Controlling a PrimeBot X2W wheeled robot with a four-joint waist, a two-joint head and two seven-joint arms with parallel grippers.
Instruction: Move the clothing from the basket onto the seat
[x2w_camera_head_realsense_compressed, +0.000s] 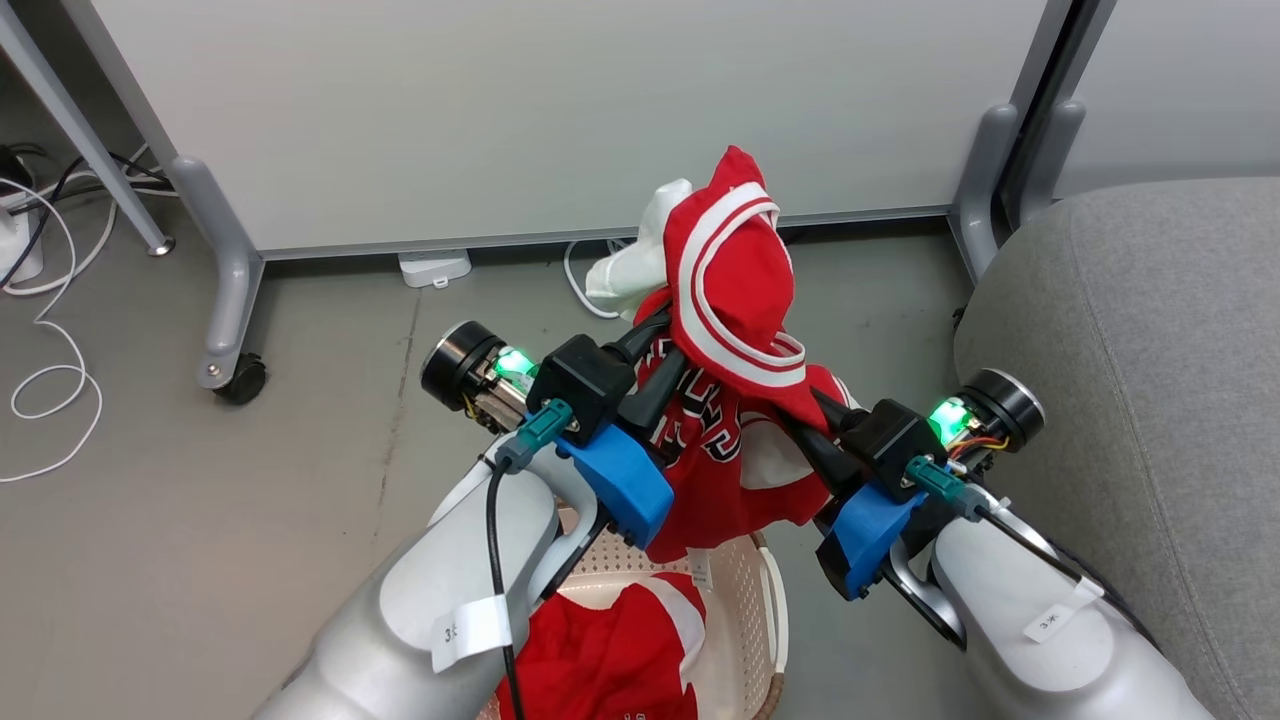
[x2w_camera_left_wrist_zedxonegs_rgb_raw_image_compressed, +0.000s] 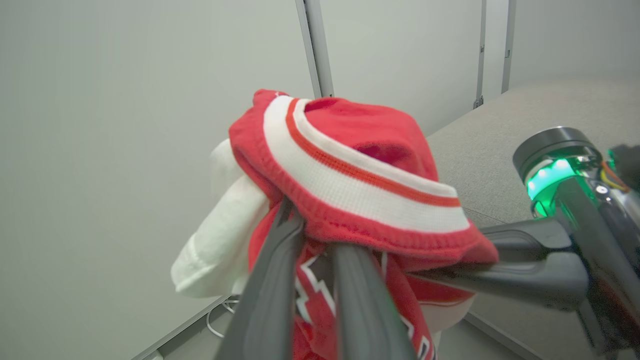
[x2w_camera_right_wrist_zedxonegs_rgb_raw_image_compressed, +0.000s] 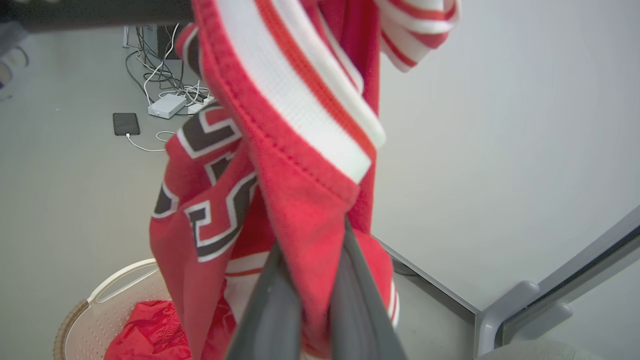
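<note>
Your left gripper (x2w_camera_head_realsense_compressed: 655, 345) and right gripper (x2w_camera_head_realsense_compressed: 815, 415) are both clamped on the red jersey (x2w_camera_head_realsense_compressed: 735, 290), hanging above the basket (x2w_camera_head_realsense_compressed: 770, 600). Carry it right over the seat (x2w_camera_head_realsense_compressed: 1150, 350), hem clear of the rim, before you let go. Another red garment (x2w_camera_head_realsense_compressed: 600, 650) lies in the basket.

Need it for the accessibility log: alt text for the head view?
The left gripper and right gripper hold a red jersey up over the basket, where more red clothing lies. The grey seat is at the right.
</note>
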